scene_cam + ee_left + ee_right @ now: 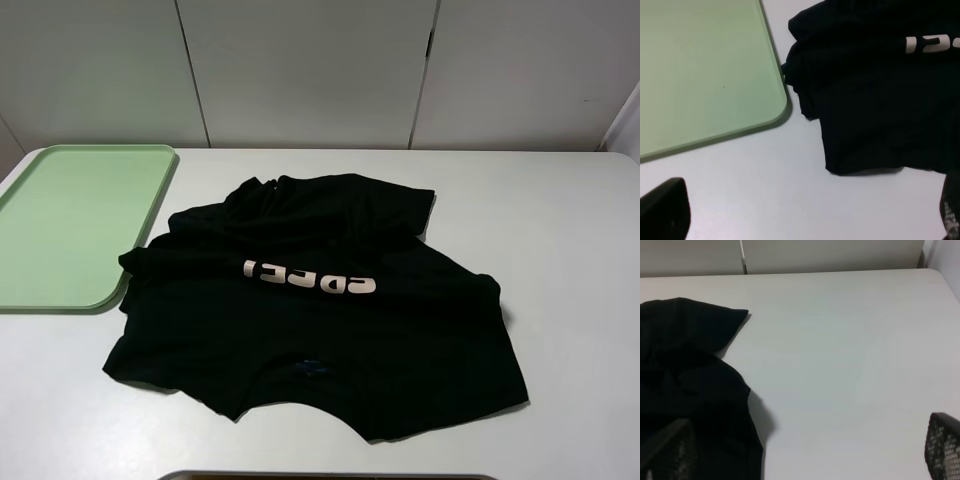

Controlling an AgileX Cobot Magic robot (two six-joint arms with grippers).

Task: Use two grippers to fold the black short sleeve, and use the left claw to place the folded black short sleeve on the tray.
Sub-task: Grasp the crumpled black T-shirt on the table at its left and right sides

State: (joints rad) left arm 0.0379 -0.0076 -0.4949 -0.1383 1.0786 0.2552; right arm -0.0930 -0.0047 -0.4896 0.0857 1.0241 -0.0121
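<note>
At the far left the tray (70, 215), a smooth mint-green plastic rectangle with rounded corners and a low raised rim, is lying on the matte white surface (570, 250). Just beside it the black short sleeve (320, 320) is lying unfolded and rumpled on the surface, its soft cloth bunching into creases. One sleeve is reaching the tray's rim, though whether it is touching is hard to tell. Only the high view is showing the whole shirt, with its row of pale block letters (310, 278) and a tiny blue tag (313, 368). Only the wrist views are showing the grippers. The left gripper (807, 215) is hanging over bare surface near the tray's rounded corner, its jaws standing wide apart and holding nothing, their dark tips cut off at the frame edges. The right gripper (805, 450) is hanging at the shirt's right edge, its jaws likewise spread and empty, its mesh-textured pads (942, 447) blurring out of focus.
</note>
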